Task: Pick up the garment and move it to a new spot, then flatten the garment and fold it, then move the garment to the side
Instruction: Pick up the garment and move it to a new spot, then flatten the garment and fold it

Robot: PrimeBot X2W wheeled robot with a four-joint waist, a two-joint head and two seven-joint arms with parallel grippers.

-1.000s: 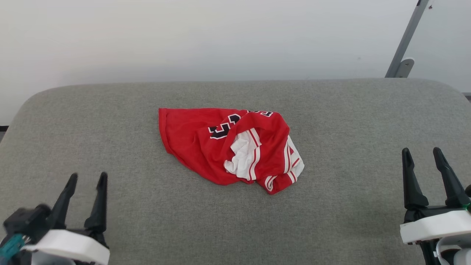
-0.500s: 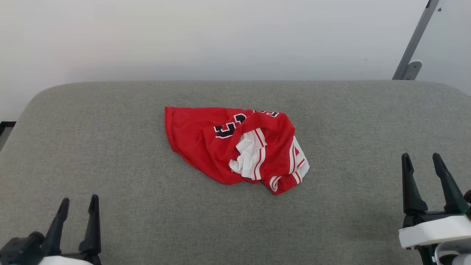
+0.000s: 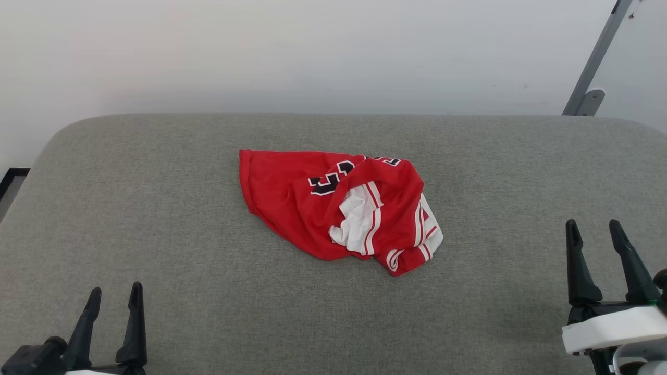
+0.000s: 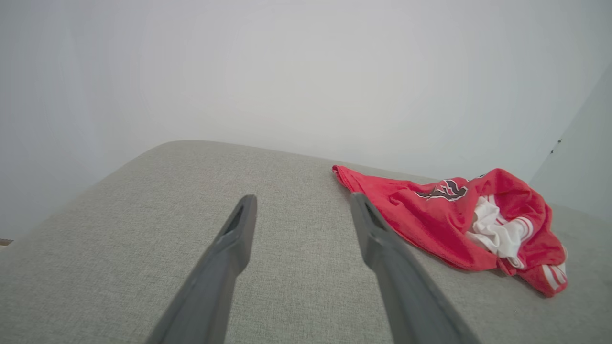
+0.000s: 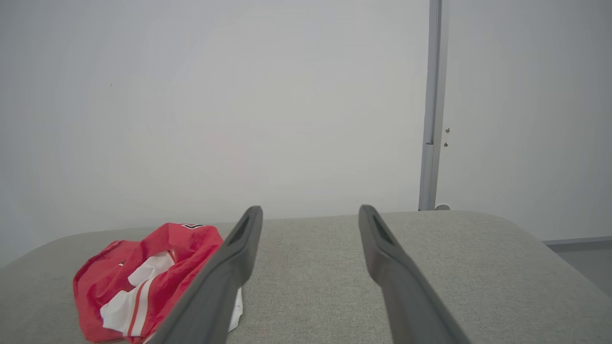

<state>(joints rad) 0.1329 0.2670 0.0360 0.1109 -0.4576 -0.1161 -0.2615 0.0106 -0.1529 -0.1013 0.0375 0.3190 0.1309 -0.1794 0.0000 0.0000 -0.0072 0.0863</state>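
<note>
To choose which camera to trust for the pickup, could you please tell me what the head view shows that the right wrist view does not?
Head view adds: the left gripper at lower left, fingers apart, and the crumpled red jersey with white sleeves in whole outline from above. Right wrist view adds: the grey metal post running far up the white wall, and the jersey side-on as a raised heap. Shared: the jersey lying on the grey fabric cushion, and the right gripper, fingers apart, clear of it.
</note>
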